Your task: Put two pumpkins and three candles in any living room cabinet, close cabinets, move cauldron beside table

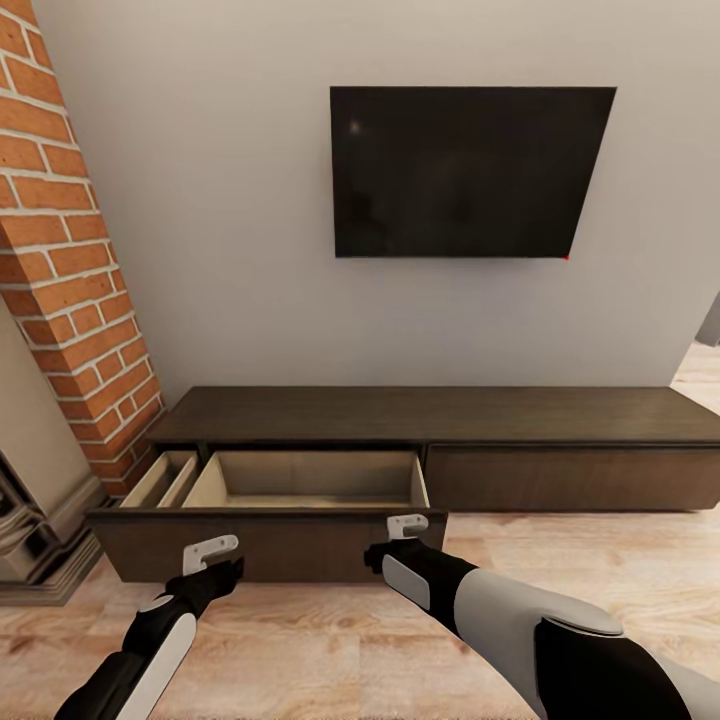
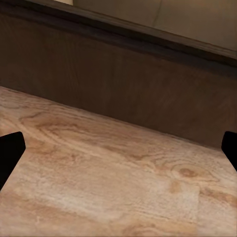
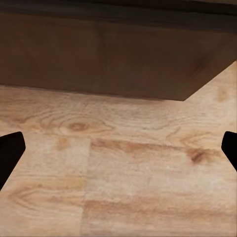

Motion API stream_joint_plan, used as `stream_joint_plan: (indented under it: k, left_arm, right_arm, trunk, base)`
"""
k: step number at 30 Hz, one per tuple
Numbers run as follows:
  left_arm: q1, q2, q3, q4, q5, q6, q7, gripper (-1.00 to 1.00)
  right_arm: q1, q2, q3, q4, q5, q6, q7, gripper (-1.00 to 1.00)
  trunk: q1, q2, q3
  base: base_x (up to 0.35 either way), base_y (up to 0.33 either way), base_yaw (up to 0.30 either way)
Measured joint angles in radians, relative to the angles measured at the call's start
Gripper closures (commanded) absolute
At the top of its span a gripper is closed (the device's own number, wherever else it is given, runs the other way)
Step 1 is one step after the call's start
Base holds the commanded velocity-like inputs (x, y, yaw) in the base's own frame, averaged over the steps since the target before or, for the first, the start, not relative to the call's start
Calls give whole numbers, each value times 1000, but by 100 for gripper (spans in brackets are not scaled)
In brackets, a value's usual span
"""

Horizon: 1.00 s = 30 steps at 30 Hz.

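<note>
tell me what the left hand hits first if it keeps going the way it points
Probably the wood floor just short of the open drawer's front; the left hand angles downward, though depth is unclear.

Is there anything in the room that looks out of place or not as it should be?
Only one thing: the left drawer of the cabinet stands pulled out and looks empty, while the right drawer front is shut. Nothing looks spilled, tilted or damaged.

The cabinet (image 1: pixel 440 415) is dark brown wood with a faint grain, and its open drawer (image 1: pixel 310 480) is pale beige inside. The floor (image 1: pixel 560 560) is light honey wood with knots. The brick column (image 1: pixel 70 250) is orange-red with pale mortar, the wall (image 1: pixel 220 220) pale grey, the television (image 1: pixel 465 170) black.
</note>
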Motion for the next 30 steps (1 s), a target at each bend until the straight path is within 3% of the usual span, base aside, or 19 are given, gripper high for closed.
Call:
stream_joint_plan:
  k: [10,18,24,30]
  left_arm:
    - [0,2,-1,0,2,1,-2,-100]
    - [-1,0,-1,0,2,3,-3,-100]
    - [-1,1,-1,0,2,3,-3,-100]
    - [-1,1,-1,0,2,3,-3,-100]
  right_arm:
    - [-1,0,1,6,12,-42,56,-100]
    - [0,0,3,43,18,-54,64,-100]
    - [9,0,13,45,106,-115,69,-100]
    - [11,0,15,40,128,-132,71,-100]
  trunk:
    - [38,-70,-31]
    - [69,-126,-56]
    - [92,-168,-75]
    - [115,-210,-94]
  base:
    - [0,0,0]
    - [0,0,0]
    - [0,0,0]
    - [0,0,0]
